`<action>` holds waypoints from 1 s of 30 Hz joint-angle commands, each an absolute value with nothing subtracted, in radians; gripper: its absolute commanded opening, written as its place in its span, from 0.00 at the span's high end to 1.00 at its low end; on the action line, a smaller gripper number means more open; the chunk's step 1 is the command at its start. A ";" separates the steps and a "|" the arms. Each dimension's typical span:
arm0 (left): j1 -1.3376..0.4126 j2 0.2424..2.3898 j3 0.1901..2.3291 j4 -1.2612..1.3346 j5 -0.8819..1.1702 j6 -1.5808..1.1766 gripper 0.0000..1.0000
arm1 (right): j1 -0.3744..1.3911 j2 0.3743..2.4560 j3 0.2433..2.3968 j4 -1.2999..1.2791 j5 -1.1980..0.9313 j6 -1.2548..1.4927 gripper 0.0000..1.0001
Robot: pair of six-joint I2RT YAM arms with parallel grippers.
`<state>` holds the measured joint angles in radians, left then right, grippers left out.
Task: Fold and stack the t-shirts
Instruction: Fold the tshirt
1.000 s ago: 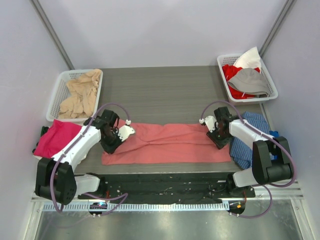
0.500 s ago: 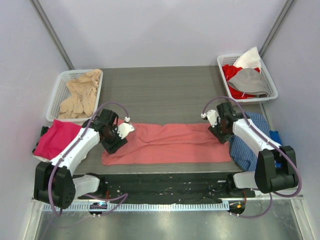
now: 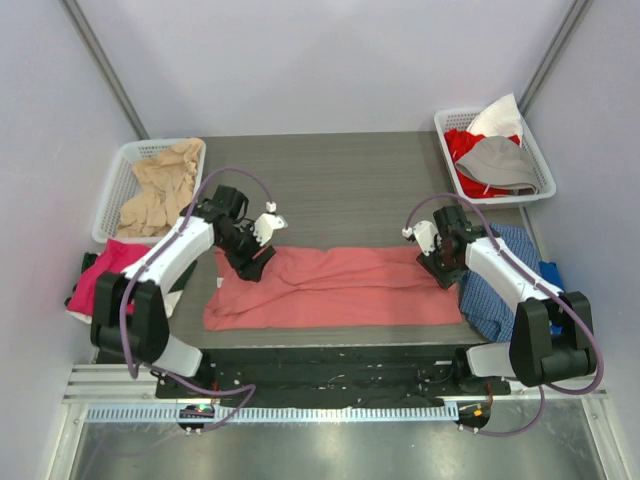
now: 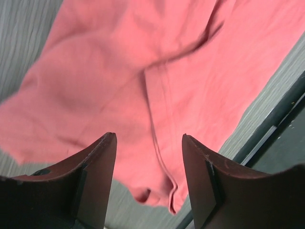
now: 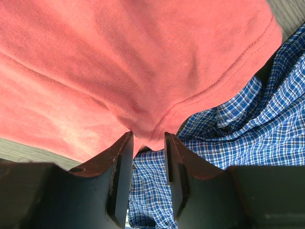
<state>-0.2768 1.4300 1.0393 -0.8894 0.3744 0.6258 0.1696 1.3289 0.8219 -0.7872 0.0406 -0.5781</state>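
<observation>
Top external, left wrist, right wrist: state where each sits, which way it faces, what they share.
Top external: high behind the bases, facing down at the table; left arm and right arm show.
Left wrist: on the left arm, facing down past its open fingers at the salmon t-shirt.
Right wrist: on the right arm, its fingers part open at the shirt's hem beside blue checked cloth.
Shared: all show the salmon t-shirt.

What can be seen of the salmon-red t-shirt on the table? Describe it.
The salmon-red t-shirt lies on the table folded into a long creased band. It seems soft knit cloth with a stitched hem. Its right end overlaps a blue checked cloth, where the right tool hangs part open at its edge. The left tool hangs open over its left end.
</observation>
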 commanded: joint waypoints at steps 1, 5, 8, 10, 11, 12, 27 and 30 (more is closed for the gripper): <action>-0.282 1.551 1.135 -0.960 0.537 0.687 0.40 | 0.172 1.312 0.850 -0.790 0.041 -0.580 0.60; -0.285 1.612 1.158 -0.976 0.569 0.709 0.43 | 0.172 1.305 0.842 -0.790 0.048 -0.584 0.61; -0.288 1.629 1.155 -0.953 0.563 0.710 0.43 | 0.172 1.307 0.844 -0.790 0.046 -0.586 0.61; -0.287 1.646 1.161 -0.946 0.557 0.712 0.43 | 0.173 1.308 0.848 -0.790 0.045 -0.584 0.61; -0.288 1.652 1.172 -0.943 0.554 0.712 0.43 | 0.172 1.307 0.853 -0.792 0.043 -0.584 0.61; -0.290 1.660 1.177 -0.943 0.552 0.712 0.43 | 0.172 1.307 0.854 -0.795 0.041 -0.584 0.62; -0.325 1.782 1.227 -0.908 0.554 0.687 0.49 | 0.172 1.295 0.850 -0.801 0.052 -0.589 0.63; -0.331 1.792 1.232 -0.908 0.560 0.683 0.53 | 0.172 1.298 0.844 -0.801 0.051 -0.591 0.64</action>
<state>-0.3225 1.7885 1.1919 -0.9237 0.5213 0.6880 0.1696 1.3285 0.8223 -0.7944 0.0422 -0.5785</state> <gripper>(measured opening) 0.502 0.366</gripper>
